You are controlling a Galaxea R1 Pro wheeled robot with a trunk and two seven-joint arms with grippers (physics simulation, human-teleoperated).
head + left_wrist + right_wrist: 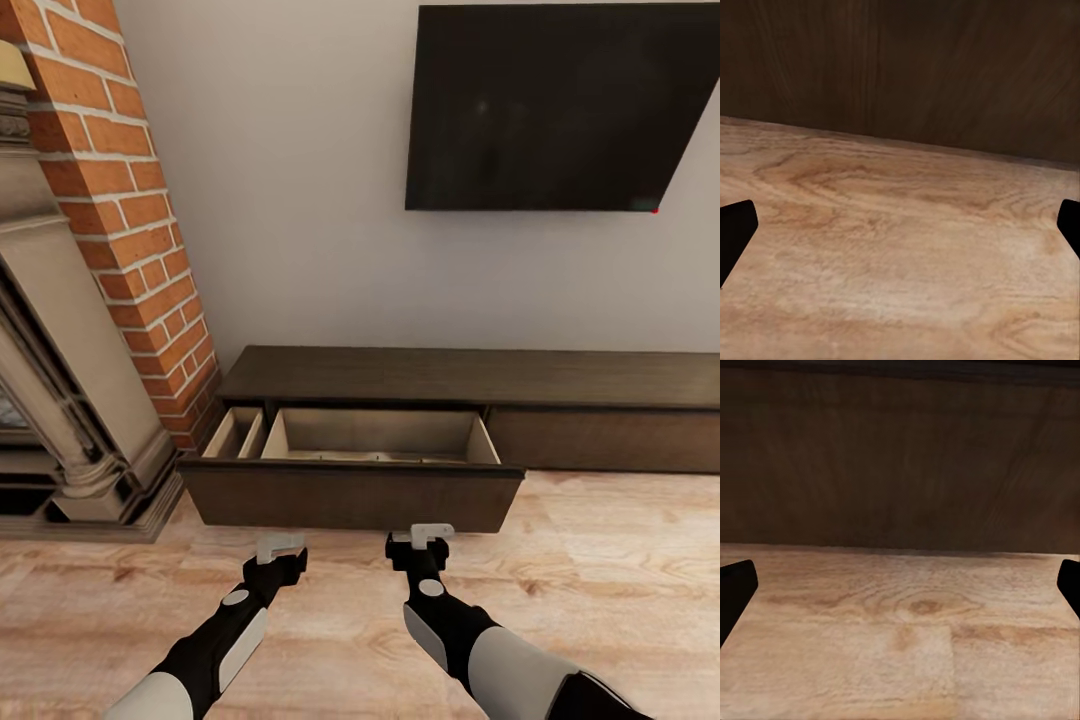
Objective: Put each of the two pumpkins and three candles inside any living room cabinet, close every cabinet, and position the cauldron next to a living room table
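Before the cabinet (470,378) | drawer (352,494) pulled out | left end effector (280,547) spread | right end effector (432,534) spread

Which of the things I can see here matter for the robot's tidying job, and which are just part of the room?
Part of the job:
long low dark-brown wooden cabinet
its pulled-out drawer with pale insides

Just there:
black wall-mounted television
red brick column
ornate grey fireplace surround

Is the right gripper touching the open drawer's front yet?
Apart. The right wrist view shows bare floor between the fingertips and the drawer front.
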